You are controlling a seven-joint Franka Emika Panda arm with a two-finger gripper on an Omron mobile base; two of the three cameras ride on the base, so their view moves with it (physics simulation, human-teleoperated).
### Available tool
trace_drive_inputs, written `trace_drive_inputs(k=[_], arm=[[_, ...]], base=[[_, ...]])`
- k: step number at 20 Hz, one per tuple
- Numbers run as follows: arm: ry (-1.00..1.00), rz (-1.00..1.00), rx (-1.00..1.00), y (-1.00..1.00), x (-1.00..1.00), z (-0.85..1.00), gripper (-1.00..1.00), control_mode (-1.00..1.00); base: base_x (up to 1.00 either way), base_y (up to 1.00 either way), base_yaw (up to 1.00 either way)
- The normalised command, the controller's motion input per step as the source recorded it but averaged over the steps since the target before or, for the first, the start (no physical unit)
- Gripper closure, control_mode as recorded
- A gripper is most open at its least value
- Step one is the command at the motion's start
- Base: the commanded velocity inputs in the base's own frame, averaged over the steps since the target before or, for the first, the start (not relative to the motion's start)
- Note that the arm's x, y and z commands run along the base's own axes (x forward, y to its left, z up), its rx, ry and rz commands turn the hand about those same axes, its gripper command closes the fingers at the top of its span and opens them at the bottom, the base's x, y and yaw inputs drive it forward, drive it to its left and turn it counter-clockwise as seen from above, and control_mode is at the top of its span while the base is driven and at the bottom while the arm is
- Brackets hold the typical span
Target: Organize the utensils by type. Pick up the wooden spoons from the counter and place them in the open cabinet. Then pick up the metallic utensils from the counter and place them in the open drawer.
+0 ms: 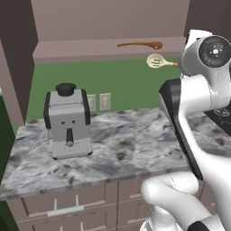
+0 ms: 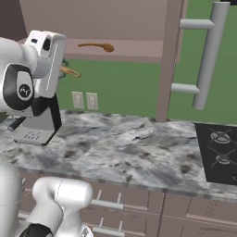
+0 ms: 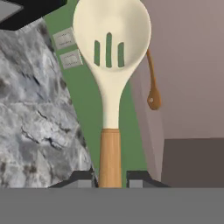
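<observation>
My gripper (image 3: 110, 177) is shut on the tan handle of the cream-bowled slotted wooden spoon (image 3: 111, 35). I hold it in the air just below the open cabinet's shelf (image 1: 85, 50). Its pale bowl (image 1: 155, 61) sticks out left of my arm, and its handle (image 2: 70, 71) shows beside my hand. The orange-brown wooden spoon (image 1: 140, 44) lies on the cabinet shelf, also seen as a brown spoon (image 2: 96, 46) from the right and past the held bowl (image 3: 152, 83). The marbled counter (image 1: 122, 144) lies well below. The metallic utensils and the open drawer are out of view.
A grey coffee machine (image 1: 67, 119) stands on the counter's left part. The open cabinet door (image 2: 173, 60) with its long bar handle (image 2: 208, 55) hangs to the right. A black stove (image 2: 220, 152) sits at the counter's right end. Two wall outlets (image 2: 84, 100) are on the green backsplash.
</observation>
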Motion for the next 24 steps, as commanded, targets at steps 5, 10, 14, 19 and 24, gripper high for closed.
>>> trace_drive_inputs(k=[5, 10, 14, 19, 24], arm=[[0.00, 0.12, 0.00, 0.01, 0.44, 0.55, 1.00, -1.00], [0.07, 0.15, 0.00, 0.20, 0.69, 0.20, 1.00, -1.00], [0.04, 0.14, 0.00, 0.36, 0.76, 0.00, 1.00, -1.00], [0.00, 0.13, 0.00, 0.16, 0.71, -0.20, 1.00, -1.00], [0.05, 0.14, 0.00, 0.30, 0.87, -0.30, 1.00, -1.00]], base=[[0.00, 0.00, 0.00], [0.00, 0.00, 0.00], [0.00, 0.00, 0.00], [0.00, 0.00, 0.00], [0.00, 0.00, 0.00]])
